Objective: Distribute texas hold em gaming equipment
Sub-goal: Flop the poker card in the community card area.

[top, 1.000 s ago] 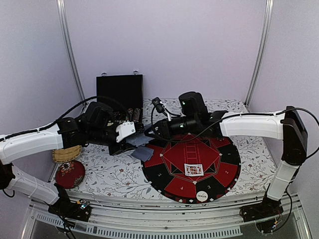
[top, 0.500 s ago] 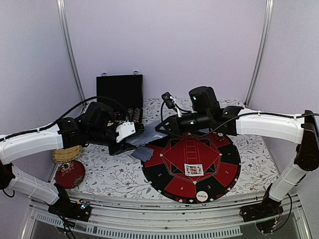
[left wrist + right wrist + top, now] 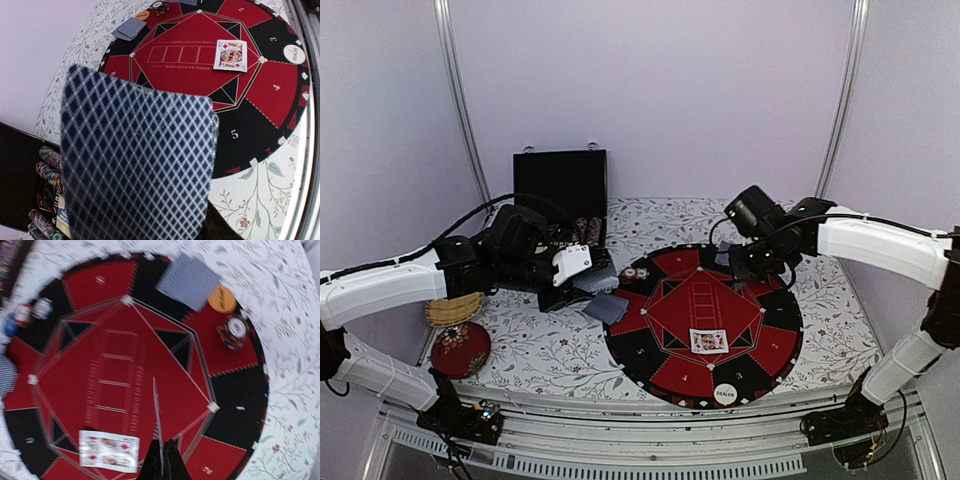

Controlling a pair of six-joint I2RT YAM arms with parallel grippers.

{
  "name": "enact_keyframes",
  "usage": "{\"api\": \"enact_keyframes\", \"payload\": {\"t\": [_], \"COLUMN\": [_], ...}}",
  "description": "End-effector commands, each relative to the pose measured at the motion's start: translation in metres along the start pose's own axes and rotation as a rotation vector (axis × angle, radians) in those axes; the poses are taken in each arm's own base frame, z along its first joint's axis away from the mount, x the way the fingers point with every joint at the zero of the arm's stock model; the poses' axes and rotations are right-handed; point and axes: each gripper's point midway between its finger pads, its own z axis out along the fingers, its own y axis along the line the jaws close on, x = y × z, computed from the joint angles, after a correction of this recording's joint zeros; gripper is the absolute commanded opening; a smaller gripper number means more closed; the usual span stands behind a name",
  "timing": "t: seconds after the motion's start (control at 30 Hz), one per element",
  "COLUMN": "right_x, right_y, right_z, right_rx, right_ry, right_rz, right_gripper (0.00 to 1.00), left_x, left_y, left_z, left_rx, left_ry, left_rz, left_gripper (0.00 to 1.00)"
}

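Observation:
My left gripper [image 3: 582,283], part open, holds a deck of grey-backed cards [image 3: 135,160] left of the red-and-black mat [image 3: 760,340]; the top card's back fills the left wrist view and hides the fingers. My right gripper [image 3: 162,460] hangs over the mat's far right part, shut on a single card [image 3: 157,415] seen edge-on. A face-up card [image 3: 708,340] lies on the mat's centre, with the white DEALER button [image 3: 725,394] at the near rim. Dealt cards [image 3: 188,281], an orange button [image 3: 222,298] and a chip stack [image 3: 235,332] lie at one seat. More chips [image 3: 635,272] and a card pile [image 3: 607,307] sit at the mat's left.
An open black chip case [image 3: 560,185] stands at the back left, with rows of chips [image 3: 47,165] in it. A woven basket [image 3: 455,308] and a round red cushion [image 3: 460,348] sit at the left edge under the left arm. The flowered cloth [image 3: 840,300] covers the table.
My right arm has pulled back to the right, from the deck to over the mat's far right, and shut on one card. The left arm and deck have stayed put.

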Motion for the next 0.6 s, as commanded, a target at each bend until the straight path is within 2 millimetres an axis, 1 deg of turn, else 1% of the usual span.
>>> {"api": "enact_keyframes", "payload": {"t": [0.0,0.17,0.2,0.27,0.33,0.4,0.5,0.57], "right_x": [0.046,0.059,0.064,0.069,0.074,0.082,0.084,0.082], "right_y": [-0.063,-0.061,-0.059,-0.052,-0.038,-0.009,0.03,0.045], "right_z": [0.017,0.054,0.065,0.082,0.099,0.114,0.124,0.127], "right_rx": [0.389,0.474,0.489,0.485,0.436,0.278,0.055,-0.028], "right_ry": [0.174,0.262,0.29,0.324,0.349,0.381,0.378,0.366], "right_rz": [-0.052,-0.11,-0.126,-0.147,-0.137,-0.099,-0.047,-0.013], "right_gripper": [0.02,0.02,0.02,0.02,0.02,0.02,0.02,0.02], "left_x": [-0.008,-0.008,-0.008,-0.007,-0.008,-0.008,-0.008,-0.008], "left_y": [-0.002,-0.002,-0.003,-0.003,-0.003,-0.003,-0.003,-0.003], "left_z": [-0.002,-0.003,-0.003,-0.003,-0.003,-0.003,-0.003,-0.003], "left_rx": [-0.002,-0.004,-0.003,-0.001,-0.001,-0.002,-0.002,-0.002], "left_ry": [-0.03,-0.029,-0.029,-0.029,-0.03,-0.031,-0.031,-0.031], "left_rz": [0.02,0.02,0.021,0.021,0.022,0.023,0.023,0.024], "left_gripper": [0.46,0.46,0.46,0.46,0.46,0.46,0.47,0.47]}}
